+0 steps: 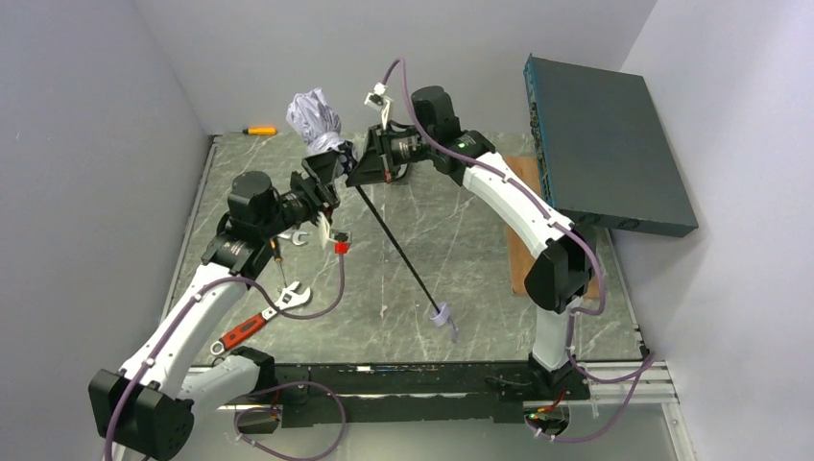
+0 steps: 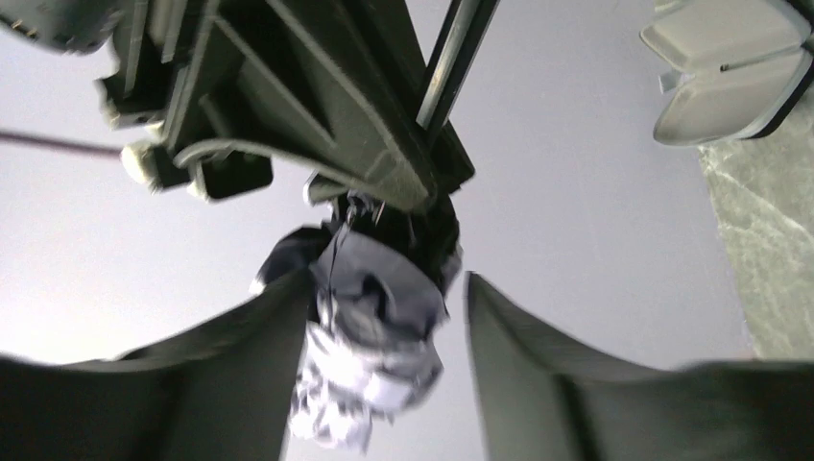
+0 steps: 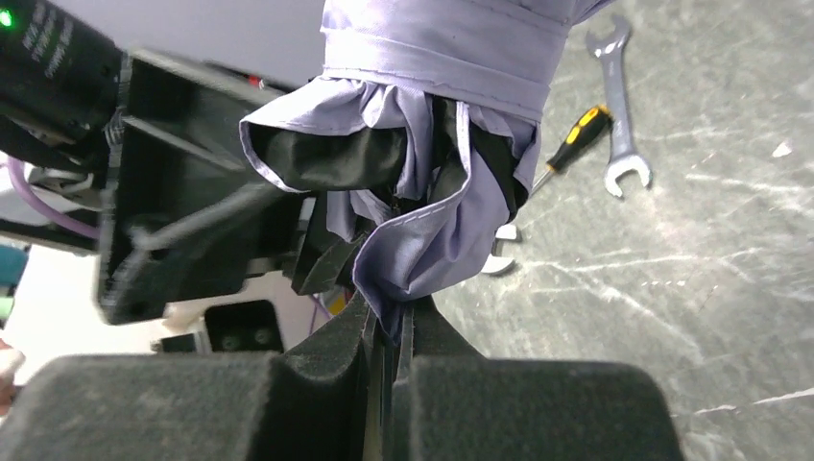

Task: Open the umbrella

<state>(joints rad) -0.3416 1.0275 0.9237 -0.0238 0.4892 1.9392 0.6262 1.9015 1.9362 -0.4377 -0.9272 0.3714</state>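
Spreading step, I judge: the right gripper (image 3: 389,331) has its jaws clamped on the umbrella (image 1: 315,117) just below the bunched canopy. The left gripper (image 2: 384,327) has its jaws apart around that canopy. Next likely needs the runner pushed toward the canopy.

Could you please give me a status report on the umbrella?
Right gripper shut on umbrella at canopy base; left gripper open astride canopy. Umbrella aloft, canopy bundled, shaft extended. Nothing blocking.

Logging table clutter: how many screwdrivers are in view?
2. One screwdriver, yellow, at the far-left corner; another, black-and-yellow, beside a wrench. More may be hidden.
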